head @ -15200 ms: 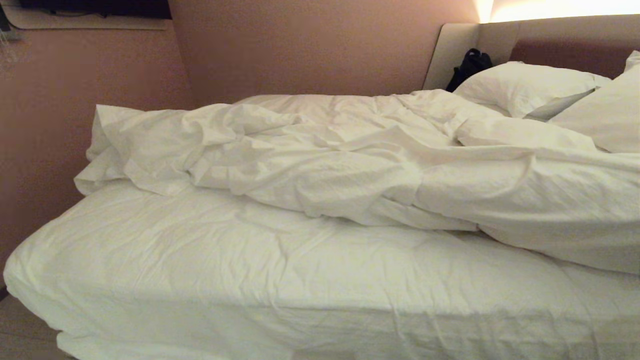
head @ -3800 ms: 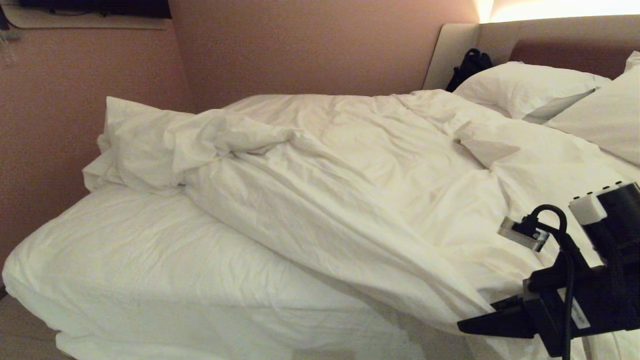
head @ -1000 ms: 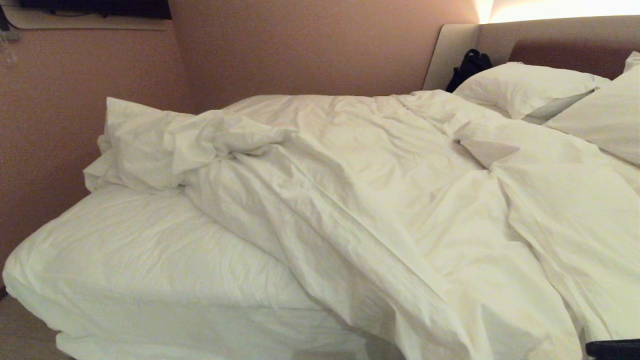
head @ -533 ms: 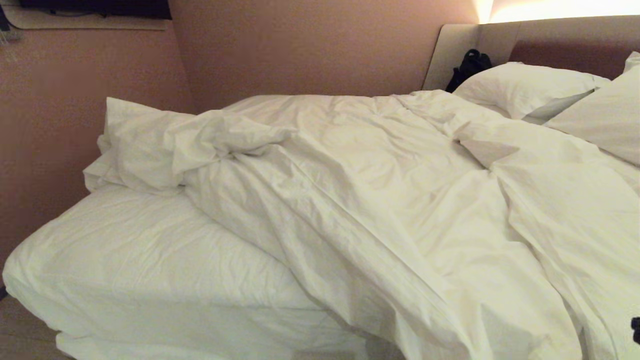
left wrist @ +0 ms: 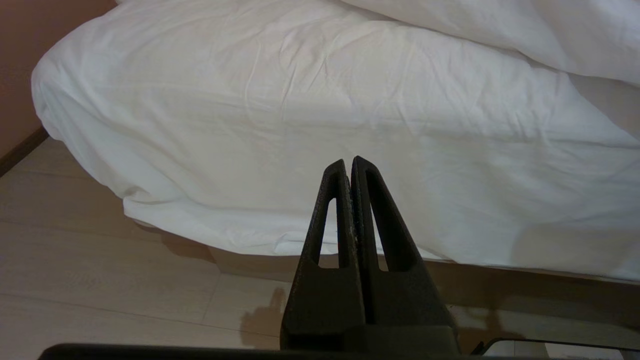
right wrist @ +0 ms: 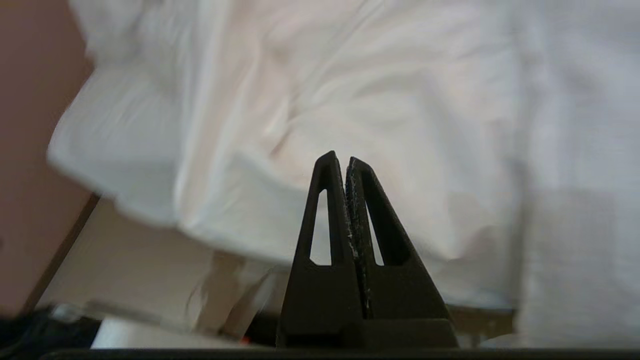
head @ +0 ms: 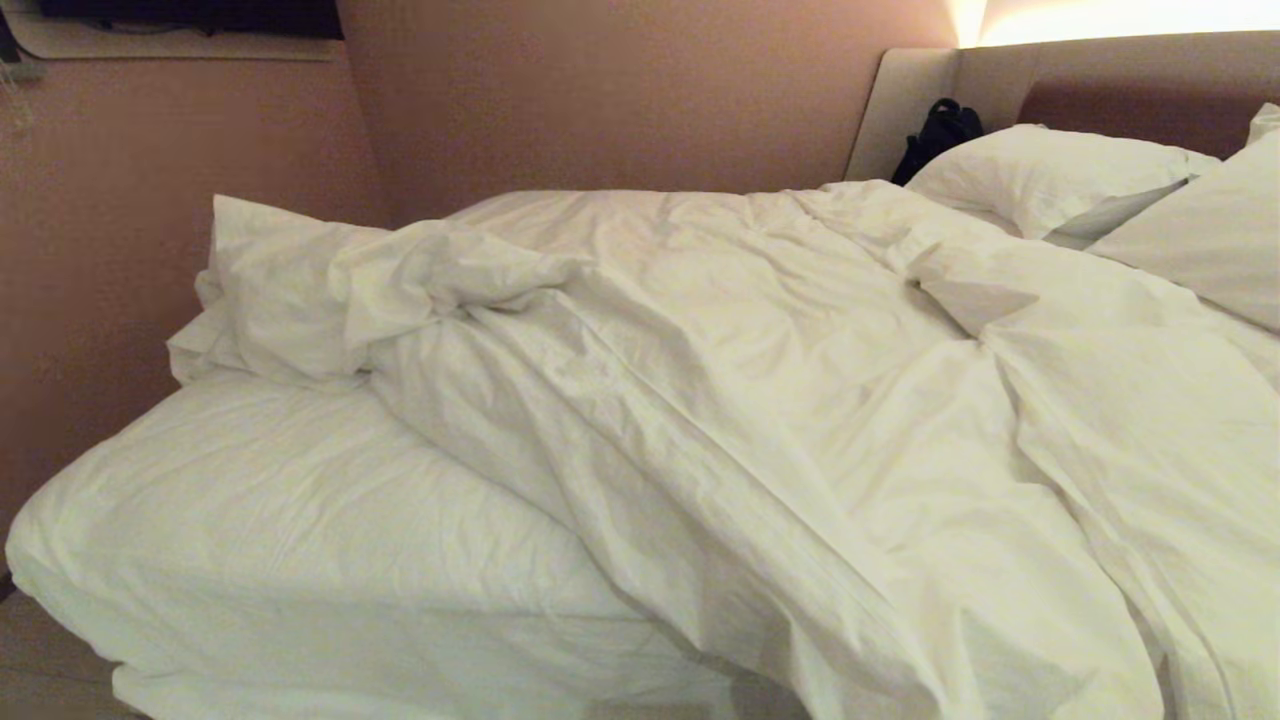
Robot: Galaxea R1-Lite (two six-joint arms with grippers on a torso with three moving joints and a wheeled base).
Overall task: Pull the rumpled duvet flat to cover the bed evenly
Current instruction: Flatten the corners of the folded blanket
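The puffy white duvet (head: 780,400) lies rumpled across the bed, bunched at the far left and draped over the near edge on the right. The near left part of the bed (head: 260,540) shows bare white sheet. Neither arm shows in the head view. My left gripper (left wrist: 348,165) is shut and empty, low beside the sheeted mattress (left wrist: 310,110), above the floor. My right gripper (right wrist: 339,161) is shut with nothing between its fingers, held off the hanging duvet (right wrist: 380,100).
Two white pillows (head: 1060,175) lean at the padded headboard (head: 1130,90) at the far right, with a black bag (head: 935,130) behind them. A pinkish wall (head: 600,90) runs along the bed's far side. Pale wooden floor (left wrist: 100,280) lies at the bed's near side.
The black tip of my right gripper, seen at the lower right edge of the head view before, has dropped out of sight. The duvet lies as it did a second ago.
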